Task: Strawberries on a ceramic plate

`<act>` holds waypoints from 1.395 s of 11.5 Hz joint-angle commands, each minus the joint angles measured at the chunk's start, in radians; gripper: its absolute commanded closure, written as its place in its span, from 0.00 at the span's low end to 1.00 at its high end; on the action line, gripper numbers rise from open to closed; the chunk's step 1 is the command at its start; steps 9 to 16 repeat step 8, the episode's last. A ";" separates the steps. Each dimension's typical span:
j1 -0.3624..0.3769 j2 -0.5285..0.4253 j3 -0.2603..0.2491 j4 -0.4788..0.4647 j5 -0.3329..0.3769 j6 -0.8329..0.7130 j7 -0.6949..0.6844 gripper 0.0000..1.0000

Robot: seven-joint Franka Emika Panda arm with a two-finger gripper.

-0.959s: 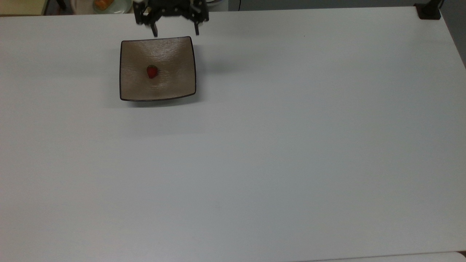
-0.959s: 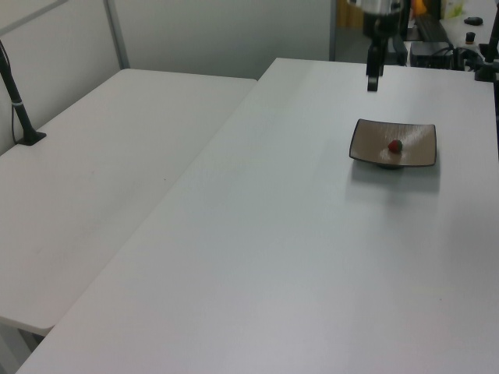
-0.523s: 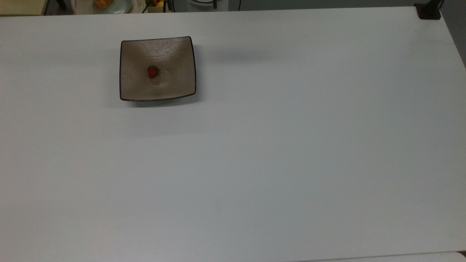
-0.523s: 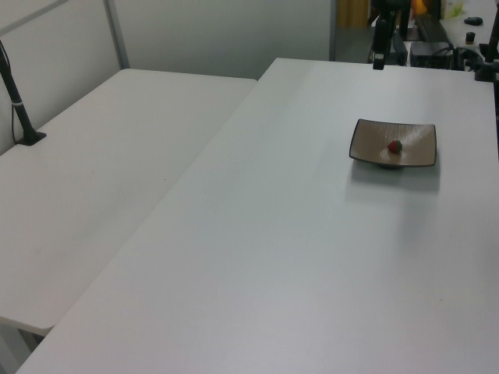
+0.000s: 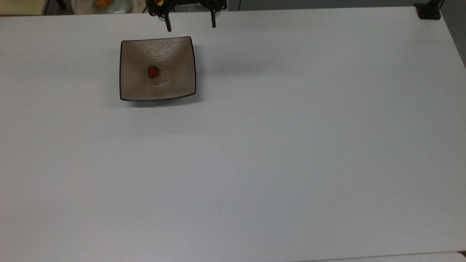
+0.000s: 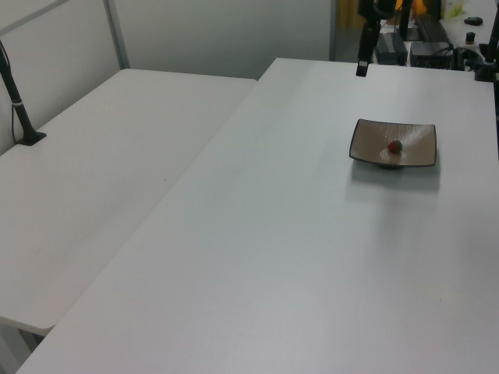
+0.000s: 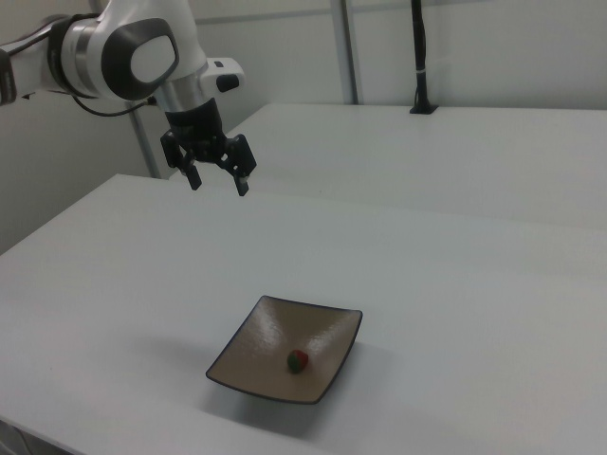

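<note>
A small red strawberry (image 5: 152, 71) (image 6: 395, 146) (image 7: 298, 360) with a green cap lies near the middle of the square tan-brown ceramic plate (image 5: 174, 54) (image 6: 366, 140) (image 7: 256, 346). The plate rests on the white table. My gripper (image 5: 190, 25) (image 7: 218, 184) hangs high above the table, open, with nothing between its fingers. In the top view it sits just beyond the plate's far edge, at the picture's top. One dark finger (image 6: 362, 68) points down in the left view.
A pale round dish (image 5: 125, 5) with orange food stands beyond the table's far edge in the top view. A black post base (image 5: 429, 14) sits at the table's top right corner. A second white table (image 6: 117, 156) adjoins on the left view's left.
My gripper rose out of the top view half a second ago, then came back in, further to the top view's right than before. Strawberry and plate have not moved.
</note>
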 commanded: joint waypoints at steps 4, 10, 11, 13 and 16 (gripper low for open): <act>0.030 -0.014 -0.024 -0.018 0.023 0.010 -0.021 0.00; 0.035 -0.013 -0.024 -0.022 0.023 0.009 -0.012 0.00; 0.035 -0.013 -0.024 -0.022 0.023 0.009 -0.012 0.00; 0.035 -0.013 -0.024 -0.022 0.023 0.009 -0.012 0.00; 0.035 -0.013 -0.024 -0.022 0.023 0.009 -0.012 0.00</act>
